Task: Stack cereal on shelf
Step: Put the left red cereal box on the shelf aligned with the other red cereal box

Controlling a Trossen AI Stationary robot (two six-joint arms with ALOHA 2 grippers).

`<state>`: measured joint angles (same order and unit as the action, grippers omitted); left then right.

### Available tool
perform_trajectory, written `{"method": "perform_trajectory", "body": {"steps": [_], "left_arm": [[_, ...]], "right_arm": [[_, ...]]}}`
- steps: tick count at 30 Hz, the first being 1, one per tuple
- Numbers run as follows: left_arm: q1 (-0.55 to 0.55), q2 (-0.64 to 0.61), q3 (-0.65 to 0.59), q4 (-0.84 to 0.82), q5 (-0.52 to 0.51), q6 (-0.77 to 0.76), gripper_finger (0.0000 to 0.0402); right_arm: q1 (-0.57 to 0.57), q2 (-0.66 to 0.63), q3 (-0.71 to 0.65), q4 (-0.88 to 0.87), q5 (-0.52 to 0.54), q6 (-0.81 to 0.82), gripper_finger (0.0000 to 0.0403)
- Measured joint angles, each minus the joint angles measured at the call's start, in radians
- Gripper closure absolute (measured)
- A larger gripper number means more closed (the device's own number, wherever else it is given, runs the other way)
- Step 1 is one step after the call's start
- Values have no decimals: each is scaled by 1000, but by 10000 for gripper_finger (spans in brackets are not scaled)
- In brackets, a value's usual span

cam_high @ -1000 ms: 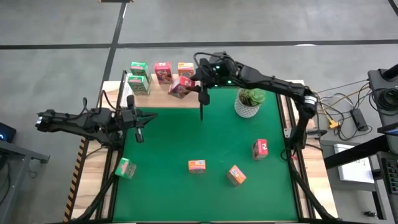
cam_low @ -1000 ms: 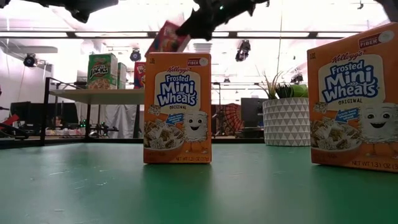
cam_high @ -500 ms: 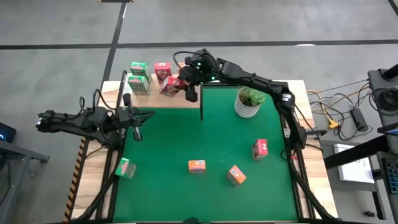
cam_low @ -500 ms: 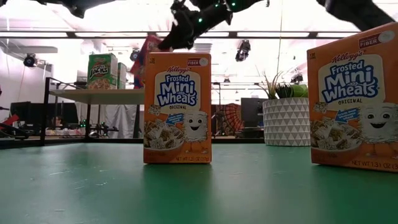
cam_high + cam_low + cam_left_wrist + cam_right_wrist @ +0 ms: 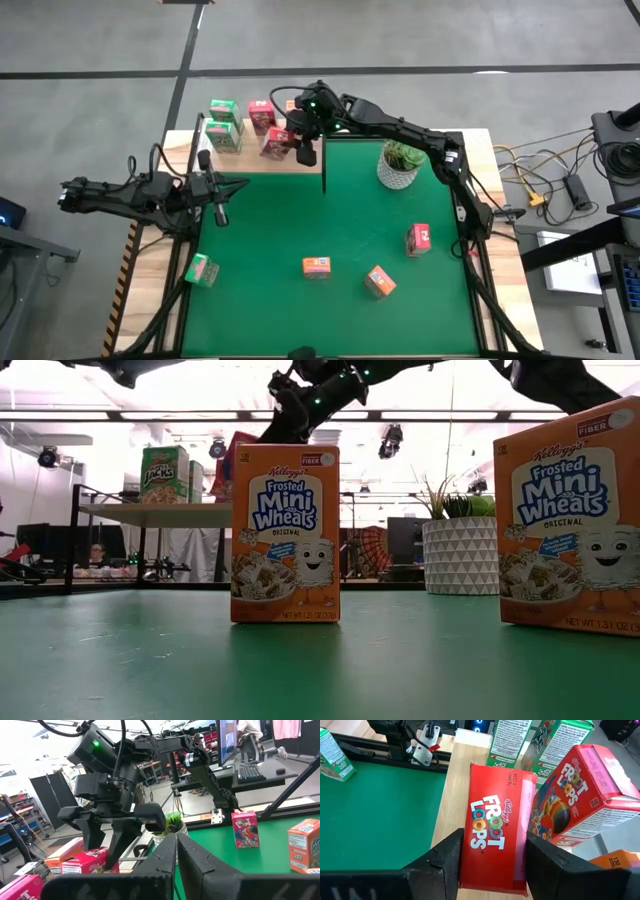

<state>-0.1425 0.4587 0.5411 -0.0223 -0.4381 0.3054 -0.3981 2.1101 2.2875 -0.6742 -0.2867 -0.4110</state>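
Right tool (image 5: pixel 283 140), at the end of the arm reaching across the back of the worktop (image 5: pixel 330 225), pinches a red cereal box (image 5: pixel 495 835) by its two long sides and holds it over the wooden shelf (image 5: pixel 250 160). From the wrist view, the box is held top end toward the camera between the dark fingers (image 5: pixel 447 857), just above or on the plank; which one cannot be told. A second red box (image 5: pixel 582 795) sits tilted close beside it, with two green boxes (image 5: pixel 540 742) standing behind. Four more boxes wait on the green worktop: a green one (image 5: pixel 201 269) near the left edge, two orange ones (image 5: pixel 317 266) toward the front, and a red one (image 5: pixel 418 239) beside a potted plant (image 5: pixel 400 163). Left tool (image 5: pixel 222 212) is pressed together, holding nothing, parked over the worktop's left side. To finish this placement well, the box should probably be settled flat and square on the plank, clear of the tilted neighbour, before the fingers spread, then the tool lifted straight away so nothing gets knocked over.
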Motion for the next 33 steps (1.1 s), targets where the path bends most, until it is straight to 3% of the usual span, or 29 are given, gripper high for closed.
{"method": "perform_trajectory", "body": {"steps": [10, 15, 26, 33], "left_arm": [[0, 0, 0, 0, 0, 0, 402], [0, 0, 0, 0, 0, 0, 402], [0, 0, -1, -1, 0, -8, 402], [0, 0, -1, -19, 1, -15, 402]], "right_arm": [[0, 1, -2, 21, 2, 24, 162], [0, 1, -2, 30, 2, 30, 148], [7, -13, 69, -46, 26, 52, 172], [22, -40, 66, -121, 25, 42, 212]]}}
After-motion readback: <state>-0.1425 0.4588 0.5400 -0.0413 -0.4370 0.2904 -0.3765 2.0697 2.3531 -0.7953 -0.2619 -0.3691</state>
